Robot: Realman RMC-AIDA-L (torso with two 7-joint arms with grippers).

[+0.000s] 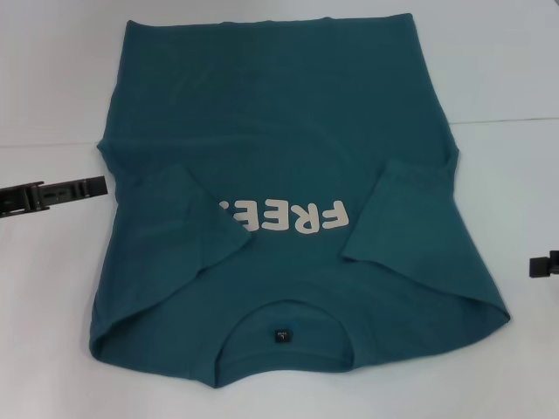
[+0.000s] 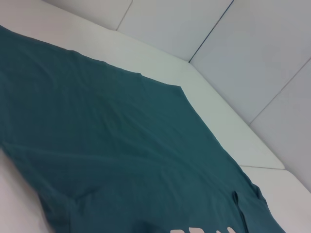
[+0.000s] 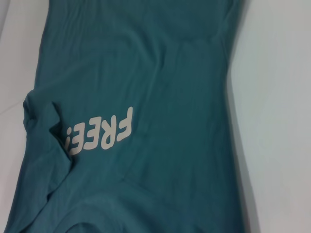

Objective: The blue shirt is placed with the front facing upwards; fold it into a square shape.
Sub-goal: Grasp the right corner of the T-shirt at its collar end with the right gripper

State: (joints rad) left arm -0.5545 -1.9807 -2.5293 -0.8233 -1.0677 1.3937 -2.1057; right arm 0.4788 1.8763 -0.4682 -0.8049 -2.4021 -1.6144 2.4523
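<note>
Head view: blue shirt point(image 1: 288, 157) lies between both arms' fingers, untouched.

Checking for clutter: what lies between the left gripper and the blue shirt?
Nothing: in the head view, only bare white table separates the left gripper from the blue shirt.

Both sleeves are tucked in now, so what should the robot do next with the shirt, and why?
Probably fold lengthwise: grip the collar end and carry it toward the far hem. The shirt lies flat, front up, both sleeves already folded in, yet it is longer than wide. The left gripper waits beside it while the right gripper moves.
</note>
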